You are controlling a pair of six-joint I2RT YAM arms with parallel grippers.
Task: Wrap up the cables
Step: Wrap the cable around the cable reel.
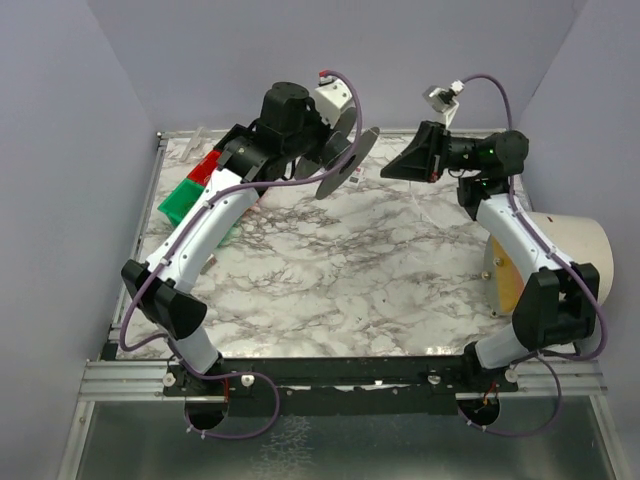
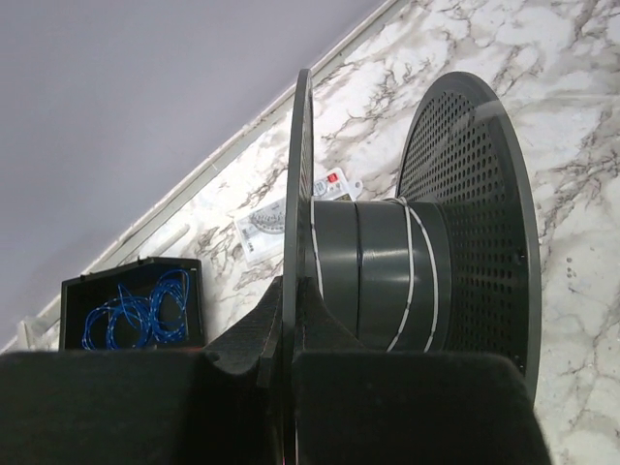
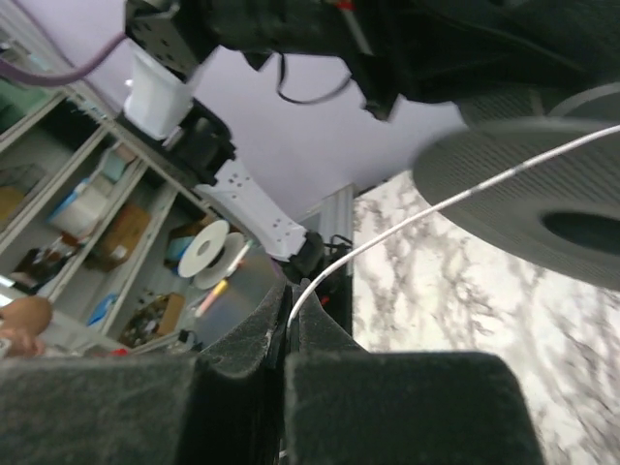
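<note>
White cable is running from a few turns on the spool rightward to the right gripper, which is pinching it, while the left gripper is clamping the spool's flange.

Spool: matt dark plastic, perforated flanges. Cable: smooth, white. Tabletop: smooth, marble-patterned, faintly glossy. Left end effector pads: matt black, grainy.

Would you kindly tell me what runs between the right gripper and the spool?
A thin white cable stretches from the right gripper to the spool, seen in the right wrist view.
</note>
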